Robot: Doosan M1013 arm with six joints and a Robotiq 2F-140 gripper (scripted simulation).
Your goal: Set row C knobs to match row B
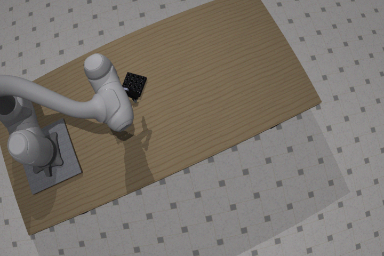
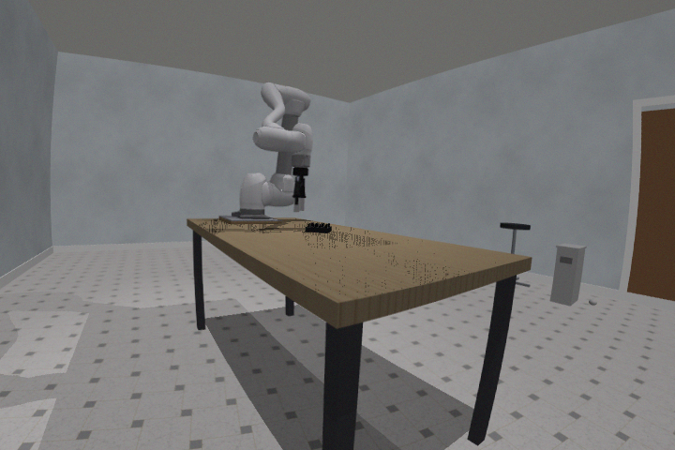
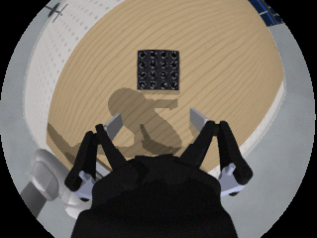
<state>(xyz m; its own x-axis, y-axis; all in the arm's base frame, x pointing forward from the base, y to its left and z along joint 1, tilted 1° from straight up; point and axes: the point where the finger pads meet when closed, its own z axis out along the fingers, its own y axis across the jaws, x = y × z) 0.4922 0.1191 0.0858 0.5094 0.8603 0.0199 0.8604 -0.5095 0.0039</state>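
Observation:
The knob box is a small black square with a grid of dark knobs. It stands flat on the wooden table. The knobs' white lines and printed names are too small to read in any view. My gripper is open and empty. It hangs well above the table, near the box's edge, with the box ahead of the fingertips in the wrist view. In the overhead view the arm's wrist hides the gripper and part of the box.
The arm's grey base plate sits at the table's left end. On the floor beyond the table stand a grey bin and a small stool. A brown door is at the right.

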